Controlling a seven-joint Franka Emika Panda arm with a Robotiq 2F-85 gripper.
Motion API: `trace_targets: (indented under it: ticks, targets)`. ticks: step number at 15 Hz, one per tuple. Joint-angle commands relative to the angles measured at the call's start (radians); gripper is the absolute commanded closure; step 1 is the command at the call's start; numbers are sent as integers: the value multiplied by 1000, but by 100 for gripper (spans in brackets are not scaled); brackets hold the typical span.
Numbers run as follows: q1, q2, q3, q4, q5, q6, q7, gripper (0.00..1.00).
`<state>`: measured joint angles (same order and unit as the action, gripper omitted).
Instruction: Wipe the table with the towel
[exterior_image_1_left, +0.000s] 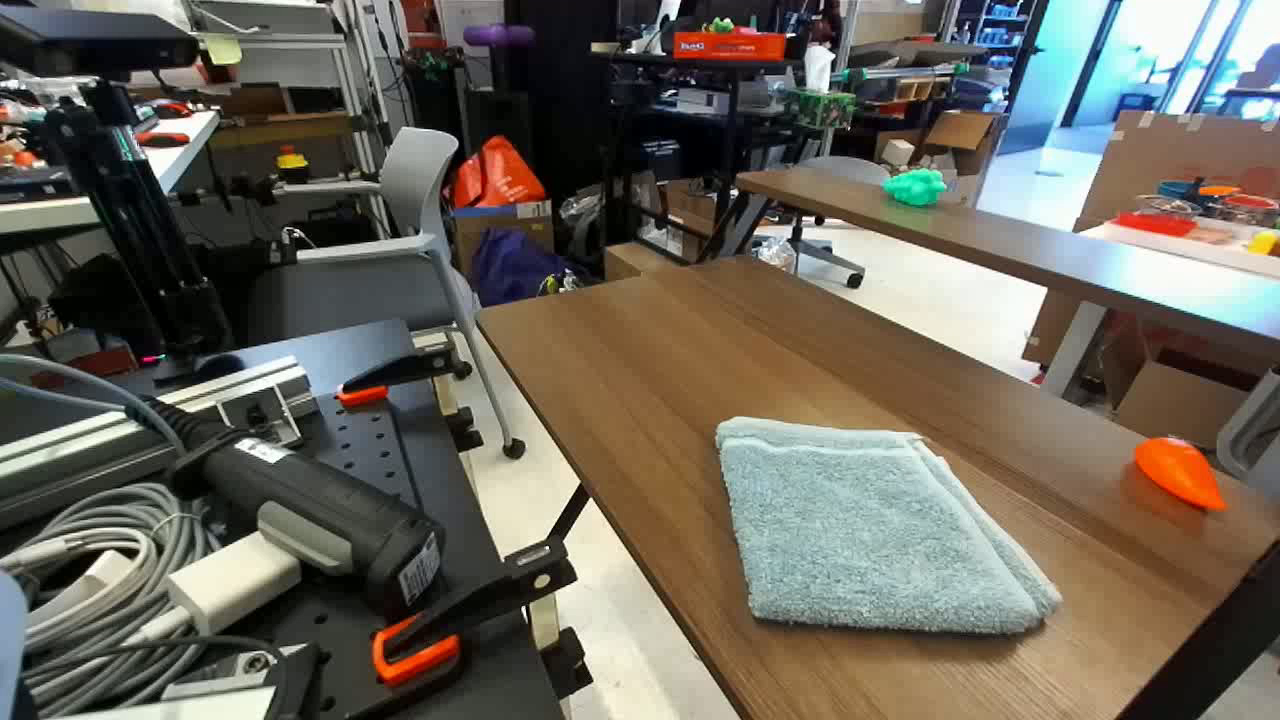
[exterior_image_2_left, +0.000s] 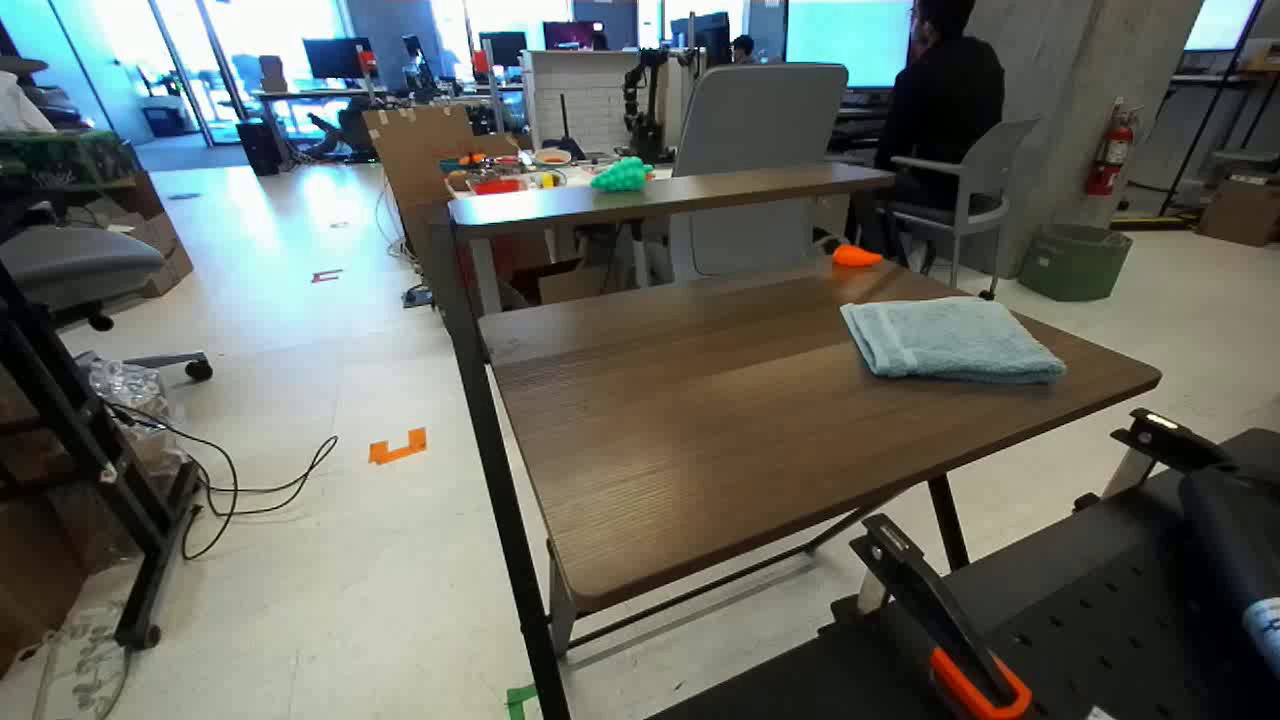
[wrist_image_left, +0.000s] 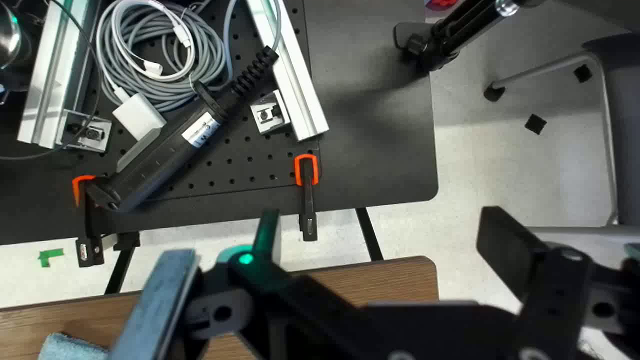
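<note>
fire extinguisher (exterior_image_2_left: 1110, 155) — red, upright | green bin (exterior_image_2_left: 1075, 262) — on floor (exterior_image_2_left: 300, 350) | grey cable coil (wrist_image_left: 172, 90) | orange object (exterior_image_1_left: 1178, 473) | seated person (exterior_image_2_left: 945, 105)

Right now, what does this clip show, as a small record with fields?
towel: light blue, folded, lying on the table
claw: open, gripping nothing
also on that table: orange object
raised shelf: bears a green object
black bench: holds coiled cables, stands apart from the table
task step: towel not yet in the claw

Black two-fingered mechanical gripper (wrist_image_left: 375, 250), wrist view: jaws spread wide.
Blocky black finger (wrist_image_left: 507, 250) on one flank, tip leaning toward the gap; small green glow (wrist_image_left: 245, 258) on the opposite flank, parts blurred.
</note>
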<state>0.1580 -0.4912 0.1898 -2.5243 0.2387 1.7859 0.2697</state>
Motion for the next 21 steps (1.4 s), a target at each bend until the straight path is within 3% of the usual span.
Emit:
trace_targets:
  ticks: [1, 3, 5, 10, 15, 16, 18, 19, 21]
  targets:
    - [-5, 0, 4, 3, 1, -3, -2, 0]
    - [-2, -3, 8, -3, 13, 35, 5, 0]
    - [-21, 38, -7, 4, 82, 175, 44, 0]
    - [-139, 272, -83, 65, 49, 491, 86, 0]
    - [-245, 515, -213, 164, 44, 752, 97, 0]
    - [-262, 569, -238, 202, 42, 779, 112, 0]
    - [-280, 662, -278, 303, 38, 676, 175, 0]
    - [-263, 567, -268, 193, 53, 738, 107, 0]
    - [-271, 616, -283, 223, 53, 738, 102, 0]
